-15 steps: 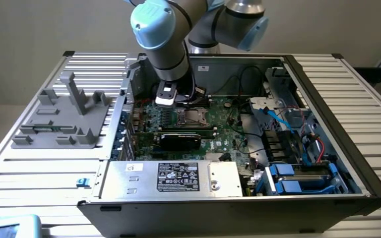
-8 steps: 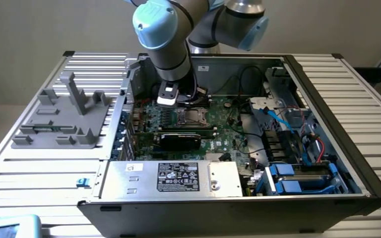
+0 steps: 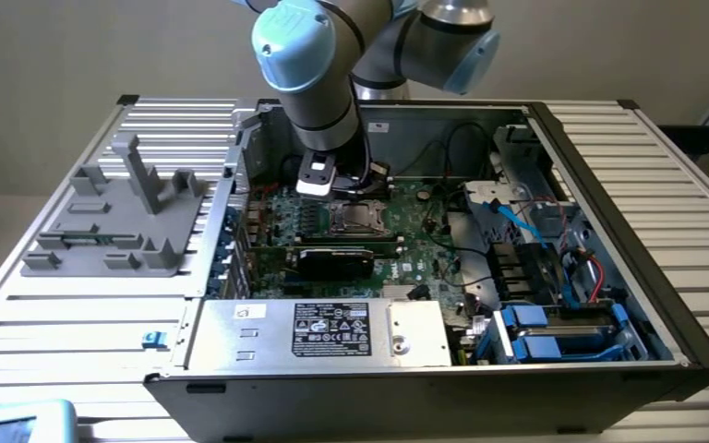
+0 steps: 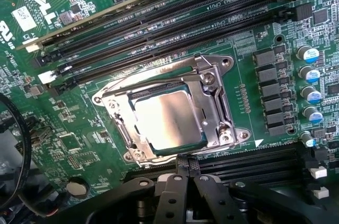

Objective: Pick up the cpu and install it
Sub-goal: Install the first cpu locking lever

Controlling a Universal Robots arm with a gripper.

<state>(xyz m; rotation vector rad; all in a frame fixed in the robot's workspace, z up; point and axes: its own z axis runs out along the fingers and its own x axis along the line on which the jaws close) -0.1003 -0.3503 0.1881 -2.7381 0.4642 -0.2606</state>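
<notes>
The cpu (image 4: 168,119) sits inside the socket frame (image 4: 212,102) on the motherboard (image 4: 79,144), its silver top showing through the frame's opening, so the chip looks already placed. The gripper (image 4: 183,181) hangs just beyond the near edge of the socket, and its fingers (image 4: 170,195) lie close together with only a thin gap between them, gripping nothing. In the exterior view the gripper (image 3: 330,189) is low inside the open computer case (image 3: 601,277), just behind the socket frame (image 3: 354,218). From the fingertips, the cpu is straight ahead and slightly below; the memory slots (image 4: 159,23) lie farther ahead, past the socket. To do this step well, I judge the chip must lie flat and square in its seat, with the fingers kept off the frame and the nearby capacitors (image 4: 310,83).
</notes>
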